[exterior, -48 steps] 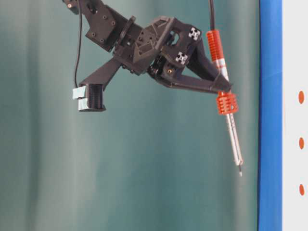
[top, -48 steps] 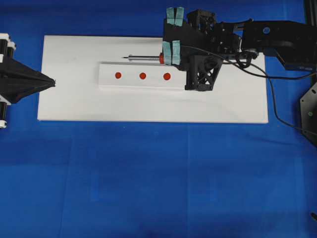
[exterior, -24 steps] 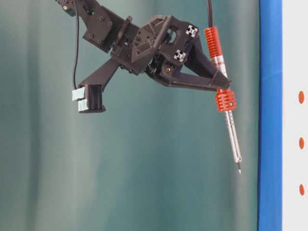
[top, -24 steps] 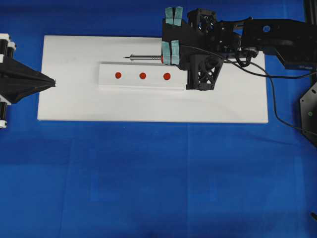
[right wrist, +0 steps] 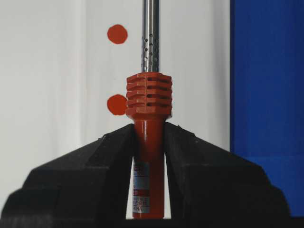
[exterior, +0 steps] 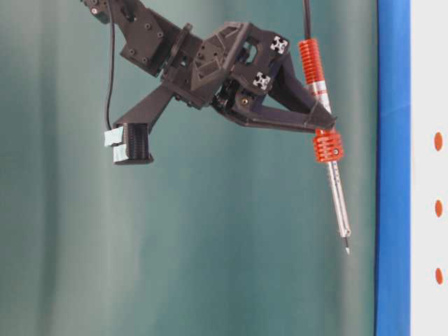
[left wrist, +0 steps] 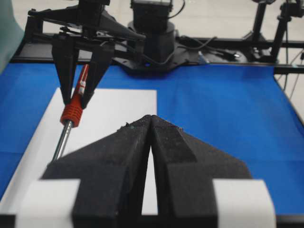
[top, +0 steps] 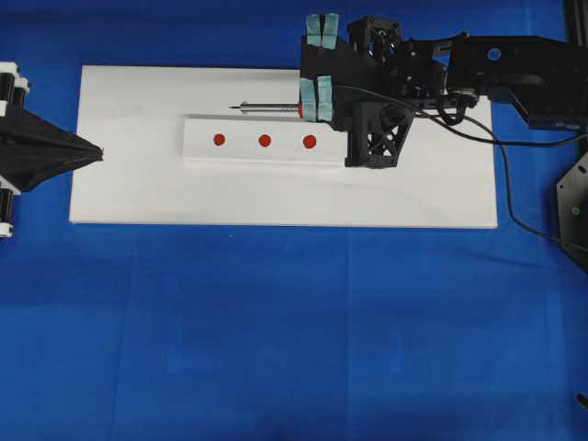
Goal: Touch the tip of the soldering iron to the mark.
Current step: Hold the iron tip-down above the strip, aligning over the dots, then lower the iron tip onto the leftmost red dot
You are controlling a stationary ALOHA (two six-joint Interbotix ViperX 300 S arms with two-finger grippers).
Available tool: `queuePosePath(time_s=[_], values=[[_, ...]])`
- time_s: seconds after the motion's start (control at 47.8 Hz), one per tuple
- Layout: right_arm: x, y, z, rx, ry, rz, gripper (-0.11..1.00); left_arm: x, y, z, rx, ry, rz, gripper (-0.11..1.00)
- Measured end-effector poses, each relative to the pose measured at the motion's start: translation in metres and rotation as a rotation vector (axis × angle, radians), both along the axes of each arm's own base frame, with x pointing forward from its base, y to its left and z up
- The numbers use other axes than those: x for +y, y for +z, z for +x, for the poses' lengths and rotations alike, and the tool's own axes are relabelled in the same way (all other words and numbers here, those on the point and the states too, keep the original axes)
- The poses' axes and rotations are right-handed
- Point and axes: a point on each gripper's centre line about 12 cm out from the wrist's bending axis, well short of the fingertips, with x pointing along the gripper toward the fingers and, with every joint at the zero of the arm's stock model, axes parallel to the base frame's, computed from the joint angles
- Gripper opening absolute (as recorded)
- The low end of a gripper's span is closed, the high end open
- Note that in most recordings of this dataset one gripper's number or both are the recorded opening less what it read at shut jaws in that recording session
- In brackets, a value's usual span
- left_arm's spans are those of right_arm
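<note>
The soldering iron (top: 266,107) has an orange handle and a thin silver shaft. My right gripper (top: 312,107) is shut on the handle just behind the ribbed collar (right wrist: 148,102). Seen from table level, the iron (exterior: 329,147) hangs tilted and its tip (exterior: 346,250) is clear of the surface. Three red marks (top: 265,141) lie in a row on a raised white strip. From overhead the shaft runs beside that strip, on its far side. Two marks (right wrist: 116,104) show left of the shaft in the right wrist view. My left gripper (top: 96,152) is shut and holds nothing, at the board's left edge.
The strip (top: 202,152) lies on a white board (top: 423,197) on a blue cloth. A black cord (top: 514,216) trails from the iron off to the right. The right arm (top: 514,73) reaches in over the board's far right corner.
The right gripper tipped slightly and the iron's tip shifted a little along the strip. Over the last half second almost nothing moved. The left gripper stayed still.
</note>
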Motion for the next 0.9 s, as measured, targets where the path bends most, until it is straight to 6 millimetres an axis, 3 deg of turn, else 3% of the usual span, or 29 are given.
queuePosePath(time_s=[0.418,0.899], values=[[0.002,0.0,0.002,-0.01,-0.003,0.007,0.06,0.0,0.0,0.0,-0.002,0.0,0.0,0.02],[0.005,-0.04,0.013,0.071,0.003,0.034,0.06,0.0,0.0,0.0,-0.002,0.0,0.0,0.02]])
